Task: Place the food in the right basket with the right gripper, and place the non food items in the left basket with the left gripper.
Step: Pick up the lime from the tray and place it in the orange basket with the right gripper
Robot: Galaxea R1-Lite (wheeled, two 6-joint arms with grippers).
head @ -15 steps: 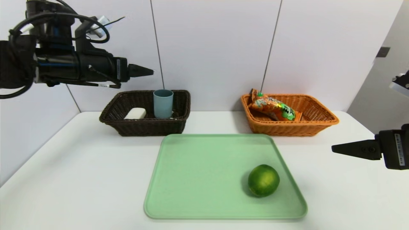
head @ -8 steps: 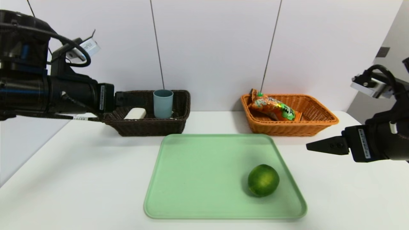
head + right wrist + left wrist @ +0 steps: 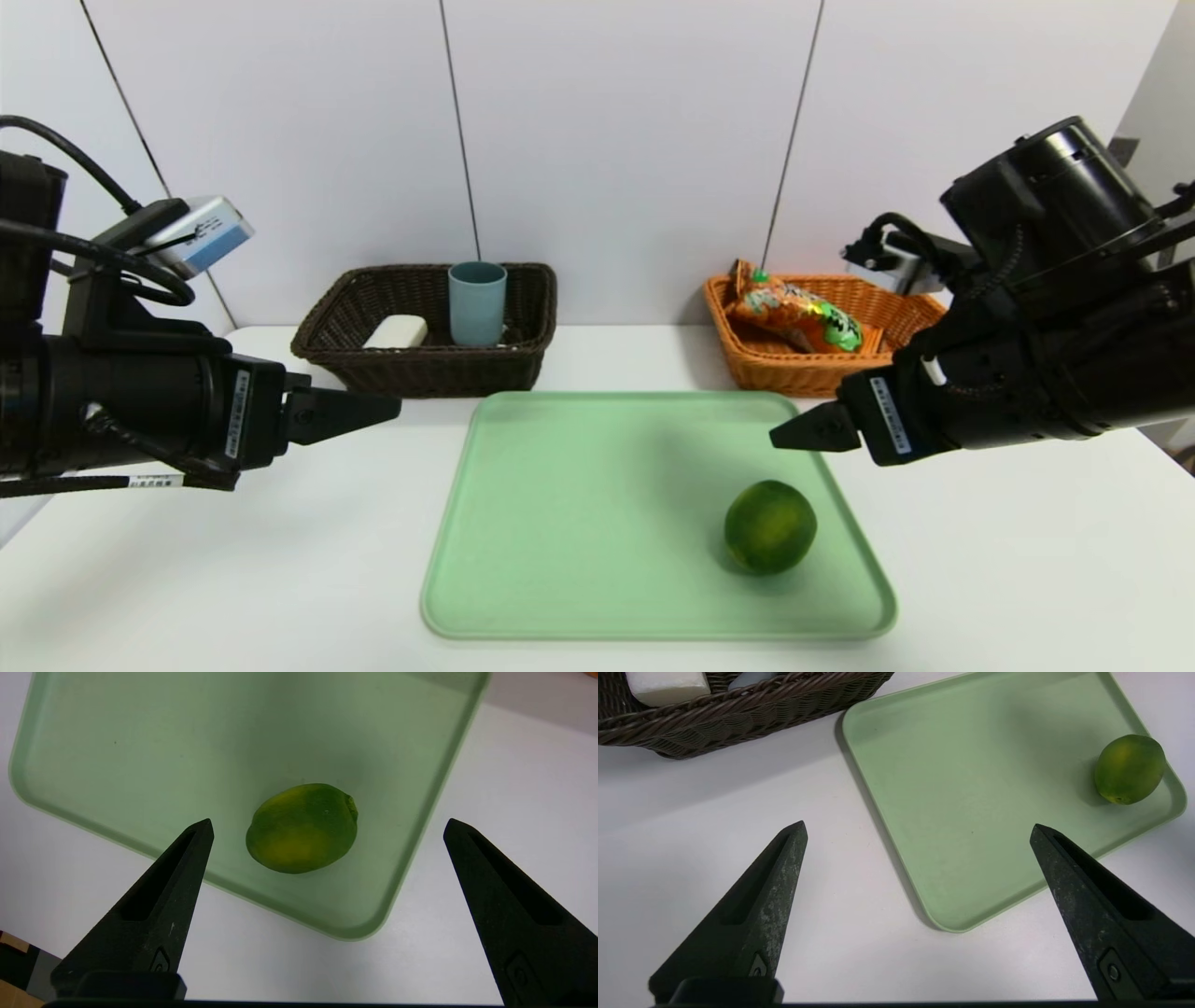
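A round green citrus fruit (image 3: 770,526) (image 3: 302,827) (image 3: 1129,769) lies alone on the green tray (image 3: 579,523), near its front right corner. My right gripper (image 3: 777,441) (image 3: 327,826) hangs open above the tray's right edge, behind and above the fruit, nothing between its fingers. The orange snack bag (image 3: 794,317) lies in the light orange right basket (image 3: 943,359). The dark brown left basket (image 3: 420,373) holds a white block (image 3: 396,331) and an upright blue-grey cup (image 3: 477,301). My left gripper (image 3: 392,408) (image 3: 920,830) is open and empty, above the table left of the tray. The peeler is hidden.
White table (image 3: 233,560) with bare room on both sides of the tray. A white panelled wall (image 3: 616,140) rises right behind the baskets. The table's left edge runs diagonally at the far left.
My left arm has come down and back from above the dark basket to beside the tray. My right arm has swung in from the far right to above the tray's right edge.
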